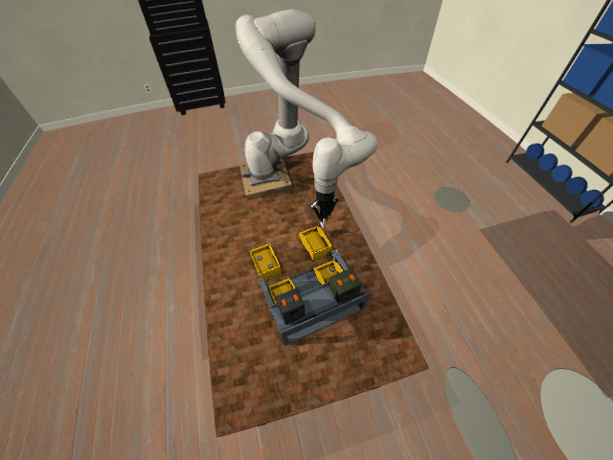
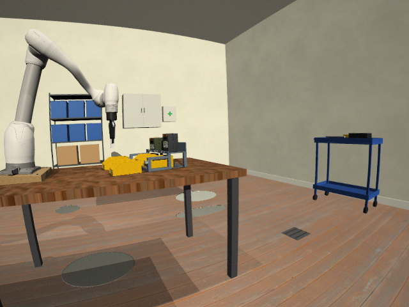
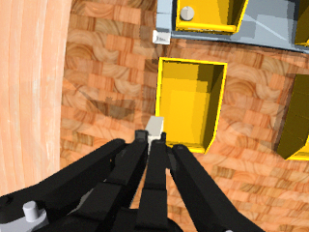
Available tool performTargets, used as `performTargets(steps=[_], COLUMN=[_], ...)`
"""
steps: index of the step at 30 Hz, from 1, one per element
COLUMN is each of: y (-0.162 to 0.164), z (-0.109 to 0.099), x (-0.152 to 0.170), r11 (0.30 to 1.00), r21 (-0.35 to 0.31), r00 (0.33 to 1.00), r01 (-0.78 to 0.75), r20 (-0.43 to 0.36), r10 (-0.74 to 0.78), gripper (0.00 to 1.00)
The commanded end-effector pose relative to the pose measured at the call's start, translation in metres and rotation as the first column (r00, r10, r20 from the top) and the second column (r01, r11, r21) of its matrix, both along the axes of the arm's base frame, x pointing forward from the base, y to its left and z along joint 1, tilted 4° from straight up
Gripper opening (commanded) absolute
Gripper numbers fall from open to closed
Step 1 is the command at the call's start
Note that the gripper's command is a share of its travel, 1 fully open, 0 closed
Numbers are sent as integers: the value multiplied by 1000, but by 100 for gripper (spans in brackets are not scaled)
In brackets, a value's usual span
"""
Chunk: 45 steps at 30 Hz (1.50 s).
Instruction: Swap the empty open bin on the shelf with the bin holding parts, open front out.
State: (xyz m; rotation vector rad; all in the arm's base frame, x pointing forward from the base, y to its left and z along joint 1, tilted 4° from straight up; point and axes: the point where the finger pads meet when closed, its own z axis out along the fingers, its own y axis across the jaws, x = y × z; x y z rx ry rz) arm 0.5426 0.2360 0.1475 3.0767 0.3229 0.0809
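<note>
My gripper (image 1: 323, 218) is shut on nothing and hangs above the table, just behind the empty yellow bin (image 1: 314, 242). In the wrist view the closed fingertips (image 3: 154, 131) sit over the near left corner of that empty bin (image 3: 189, 103), which stands upright on the table in front of the grey shelf (image 1: 316, 302). The yellow bin with grey parts (image 1: 264, 261) stands on the table to the left, apart from the gripper. The shelf has a gap (image 1: 306, 292) in its middle between two other yellow bins (image 1: 282, 287) (image 1: 329, 271). The side view shows the gripper (image 2: 112, 140) well above the bins (image 2: 127, 168).
Two dark boxes (image 1: 290, 307) (image 1: 345, 286) stand on the shelf's top board. The arm's base (image 1: 264, 180) is at the back of the table. The table's right edge lies close to the gripper.
</note>
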Motion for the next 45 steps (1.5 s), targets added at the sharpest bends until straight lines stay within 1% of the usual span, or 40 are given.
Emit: performTargets(steps=[1,5,7,9,11,12,13,16,18,19,20,21,23,24,26,39,40,45], y=[3,3,-8,-40,-91,-91,-121,-121,-179,-179,-204,-204,-239,-247,-252,-252,-252,-252], z=[5,5,6,9,14,14,17,17,22,22,25,25,28,29,29,29,29,29], x=[2,2,7,20,36,36,43,43,52,52,55,55,56,56,56,56,56,56], r11=[1000,1000,1000,1000,1000,1000,1000,1000,1000,1000,1000,1000,1000,1000,1000,1000,1000,1000], r21=[5,5,5,5,6,6,6,6,6,6,5,5,5,5,5,5,5,5], r00=[1000,1000,1000,1000,1000,1000,1000,1000,1000,1000,1000,1000,1000,1000,1000,1000,1000,1000], r01=[-3,-3,-3,-3,-2,-2,-2,-2,-2,-2,-2,-2,-2,-2,-2,-2,-2,-2], r20=[3,3,3,2,2,2,2,2,2,2,2,2,3,3,3,3,3,3], r10=[3,3,3,3,2,2,2,2,2,2,2,2,2,2,2,2,2,2], gripper=[10,10,10,10,10,10,10,10,10,10,10,10,10,10,10,10,24,24])
